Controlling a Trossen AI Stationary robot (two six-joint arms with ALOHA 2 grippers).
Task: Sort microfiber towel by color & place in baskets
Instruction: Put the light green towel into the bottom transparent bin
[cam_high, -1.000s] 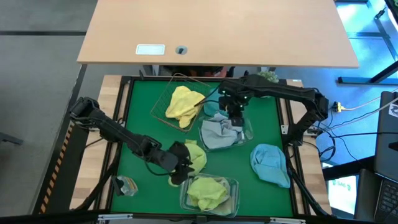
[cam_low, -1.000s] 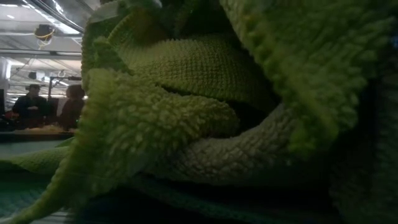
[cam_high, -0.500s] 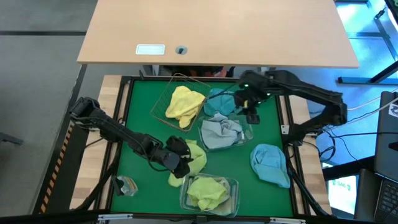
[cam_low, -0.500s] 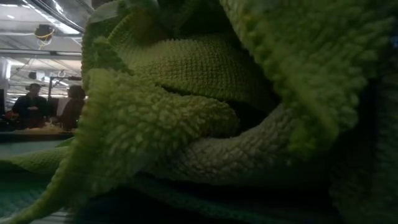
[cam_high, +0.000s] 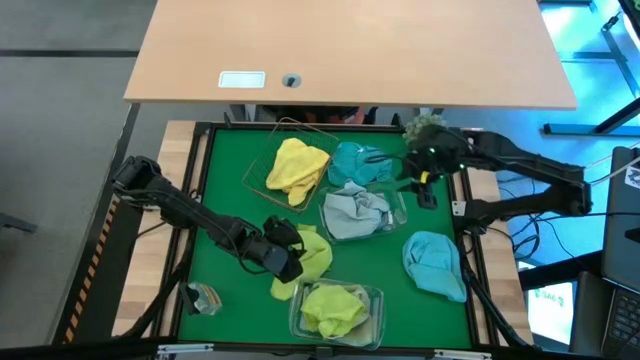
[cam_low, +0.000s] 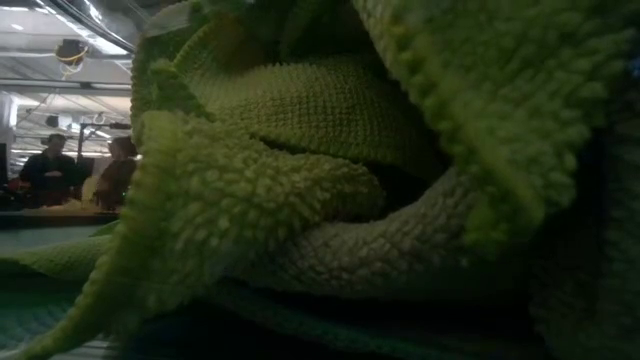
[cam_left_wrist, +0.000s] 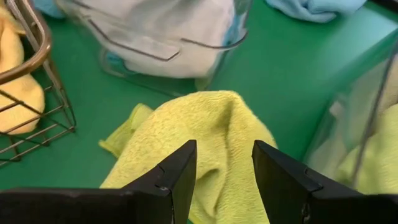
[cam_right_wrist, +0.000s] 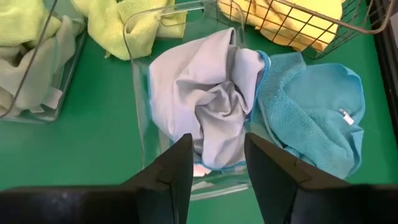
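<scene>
left gripper sits low at centre-left of the high view, fingers apart, over the lime towel on the green mat, beside the tub of lime cloths. right gripper is at upper right, fingers apart, empty, beside the clear tub with a pale cloth. teal towel touches that tub. yellow towel lies in wire basket.

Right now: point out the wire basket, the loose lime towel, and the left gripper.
wire basket (cam_high: 262, 172): high view, bare wire on its left side.
lime towel (cam_left_wrist: 205, 134): left wrist view, middle of the raised fold.
left gripper (cam_left_wrist: 222, 163): left wrist view, midway between the open fingertips, over the towel.
</scene>
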